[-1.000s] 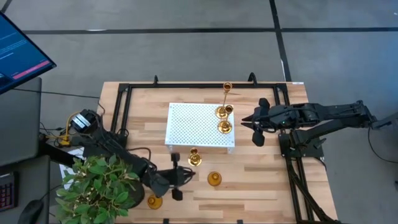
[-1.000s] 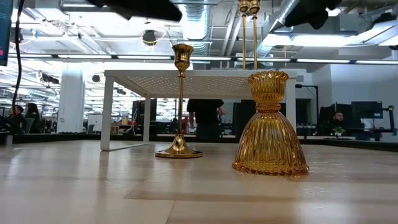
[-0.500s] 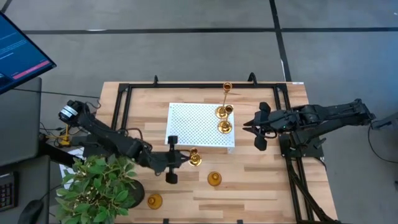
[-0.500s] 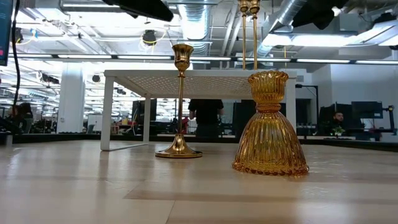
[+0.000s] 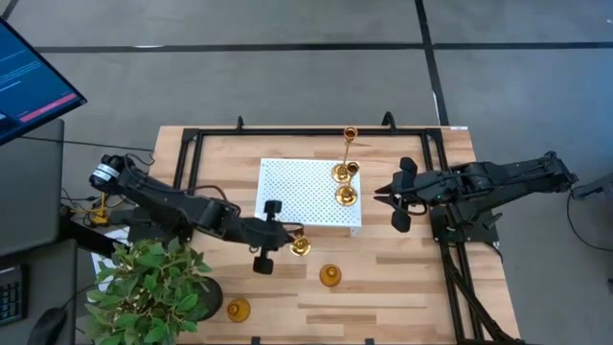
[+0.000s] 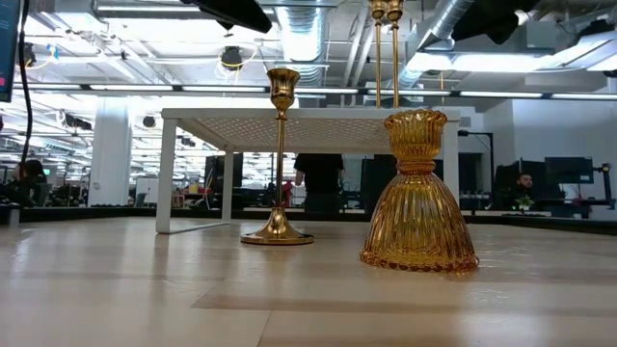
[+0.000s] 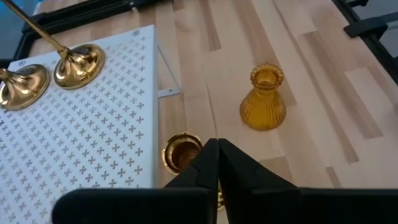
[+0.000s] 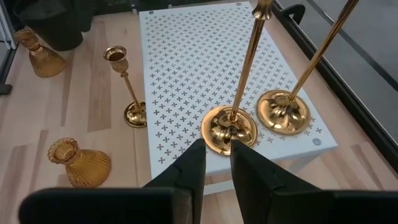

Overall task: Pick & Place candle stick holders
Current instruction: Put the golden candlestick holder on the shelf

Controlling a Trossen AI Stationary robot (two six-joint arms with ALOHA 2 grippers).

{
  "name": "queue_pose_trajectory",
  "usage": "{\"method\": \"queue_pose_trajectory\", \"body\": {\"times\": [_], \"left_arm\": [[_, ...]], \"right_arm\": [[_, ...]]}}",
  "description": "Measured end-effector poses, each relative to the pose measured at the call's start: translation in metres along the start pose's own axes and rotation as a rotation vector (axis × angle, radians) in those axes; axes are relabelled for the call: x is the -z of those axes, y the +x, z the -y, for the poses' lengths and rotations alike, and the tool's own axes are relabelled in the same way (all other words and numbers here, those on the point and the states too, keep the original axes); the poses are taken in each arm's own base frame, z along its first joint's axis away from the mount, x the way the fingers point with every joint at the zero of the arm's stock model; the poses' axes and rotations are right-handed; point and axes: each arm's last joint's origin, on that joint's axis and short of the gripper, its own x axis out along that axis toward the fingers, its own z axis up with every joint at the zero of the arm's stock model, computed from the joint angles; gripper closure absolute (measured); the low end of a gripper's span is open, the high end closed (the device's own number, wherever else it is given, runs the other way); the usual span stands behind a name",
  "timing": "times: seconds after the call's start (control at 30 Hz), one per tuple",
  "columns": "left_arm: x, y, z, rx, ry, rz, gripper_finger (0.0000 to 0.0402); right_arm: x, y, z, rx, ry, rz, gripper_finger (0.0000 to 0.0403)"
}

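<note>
A thin gold candle stick holder (image 5: 300, 244) stands by its round base on the table in front of the white perforated tray (image 5: 297, 187). Two tall gold holders (image 5: 346, 195) stand on the tray's right end. An amber ribbed holder (image 5: 329, 276) stands nearer the front edge, and another (image 5: 238, 310) stands by the plant. My left gripper (image 5: 285, 236) is shut, its tips just left of and above the thin holder's cup (image 7: 181, 151); I cannot tell whether they touch. My right gripper (image 5: 379, 195) hovers right of the tray, its fingers a narrow gap apart (image 8: 217, 149), facing the tall holders' bases (image 8: 229, 127).
A potted plant (image 5: 153, 287) stands at the front left corner in front of the left arm's base. A black frame (image 5: 192, 153) borders the table's far and side edges. The low view shows the amber holder (image 6: 417, 193) and the thin gold holder (image 6: 280, 159) in front of the tray's legs.
My left gripper has moved a short way toward the far edge, ending beside the thin gold holder in front of the tray. No holder has moved.
</note>
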Motion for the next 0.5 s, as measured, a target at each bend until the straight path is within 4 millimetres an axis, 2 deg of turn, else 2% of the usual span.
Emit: {"method": "queue_pose_trajectory", "body": {"times": [0.2, 0.5], "left_arm": [[-0.001, 0.0, 0.001, 0.013, 0.051, 0.008, 0.0385], [0.008, 0.03, 0.009, -0.014, 0.088, -0.067, 0.0307]], "right_arm": [[0.0, 0.0, 0.0, 0.0, 0.0, 0.001, 0.0337], [0.0, 0.0, 0.0, -0.001, 0.001, 0.003, 0.0337]]}}
